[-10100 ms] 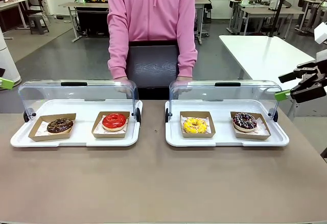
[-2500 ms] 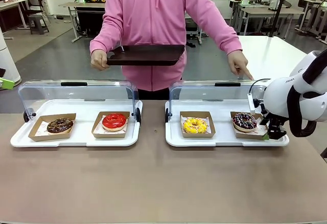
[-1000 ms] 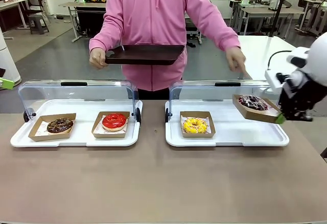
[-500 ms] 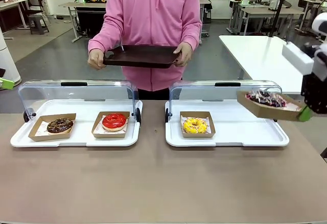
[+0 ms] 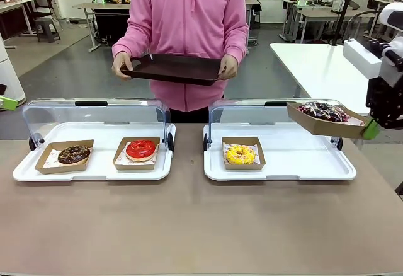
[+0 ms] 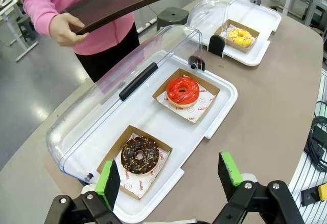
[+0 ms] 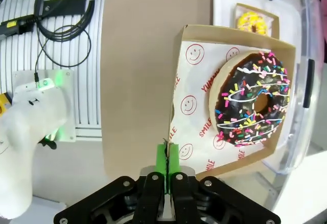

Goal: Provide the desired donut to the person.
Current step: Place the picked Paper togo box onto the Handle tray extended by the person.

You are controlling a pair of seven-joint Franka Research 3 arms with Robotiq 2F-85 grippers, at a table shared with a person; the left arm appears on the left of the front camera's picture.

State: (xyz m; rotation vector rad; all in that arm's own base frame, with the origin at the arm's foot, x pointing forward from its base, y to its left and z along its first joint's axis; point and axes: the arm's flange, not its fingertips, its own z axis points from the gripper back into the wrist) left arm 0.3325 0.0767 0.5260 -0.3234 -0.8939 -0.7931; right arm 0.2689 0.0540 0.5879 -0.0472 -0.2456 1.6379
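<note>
While it rides in a tilted cardboard tray (image 5: 318,122) raised near the right end of the right display tray (image 5: 277,174), the sprinkled chocolate donut (image 5: 322,110) hangs in the air. The cardboard's edge is pinched in the closed jaws of the right gripper (image 5: 371,129). A yellow donut (image 5: 240,155) lies below. Across the table, the person (image 5: 189,11) holds a dark serving tray (image 5: 173,68) in both hands. The left gripper (image 6: 169,173) hovers with jaws wide, holding nothing.
</note>
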